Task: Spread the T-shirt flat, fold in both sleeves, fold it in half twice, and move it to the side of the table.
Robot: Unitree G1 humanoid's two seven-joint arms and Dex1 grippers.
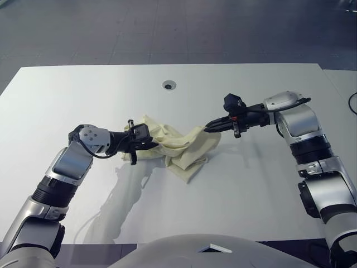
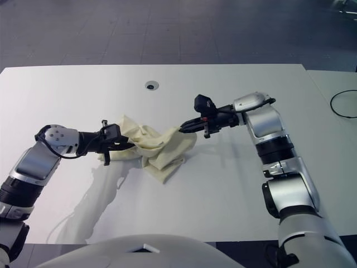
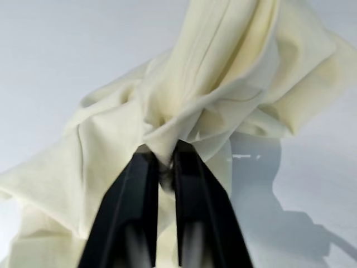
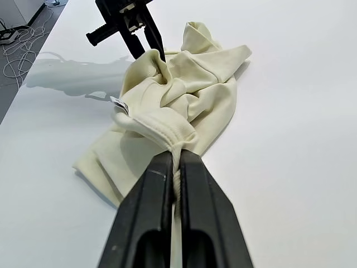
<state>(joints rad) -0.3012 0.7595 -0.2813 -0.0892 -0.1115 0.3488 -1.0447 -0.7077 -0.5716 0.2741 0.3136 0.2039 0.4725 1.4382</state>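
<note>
A pale yellow T-shirt lies crumpled in a bunch near the middle of the white table. My left gripper is shut on a fold at the shirt's left side; its black fingers pinch cloth in the left wrist view. My right gripper is shut on the ribbed collar edge at the shirt's right side, lifting it slightly. The right wrist view looks across the T-shirt to the left gripper on its far side.
A small round grommet is set in the table behind the shirt. A black cable loops on the neighbouring surface at the right. Bare table lies on all sides of the shirt.
</note>
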